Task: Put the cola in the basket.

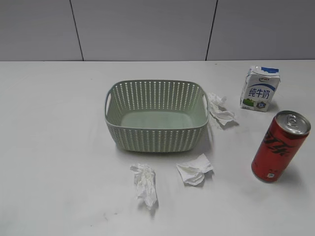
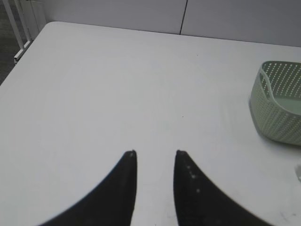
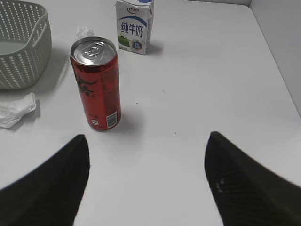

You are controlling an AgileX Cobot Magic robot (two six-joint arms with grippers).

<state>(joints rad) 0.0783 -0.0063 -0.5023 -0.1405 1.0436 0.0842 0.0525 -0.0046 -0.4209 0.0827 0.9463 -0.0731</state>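
While the slim red cola can stands upright beside the perforated plastic basket, right gripper fingers spread wide, left gripper narrowly parted.

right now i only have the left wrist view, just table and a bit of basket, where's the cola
Observer: The cola stands upright to the right of the basket, apart from it.
Operator: anything near it
Observer: A milk carton stands behind it, not touching.
Operator: right gripper ready
Observer: The right gripper is open, holding nothing; the can stands ahead of its left finger.
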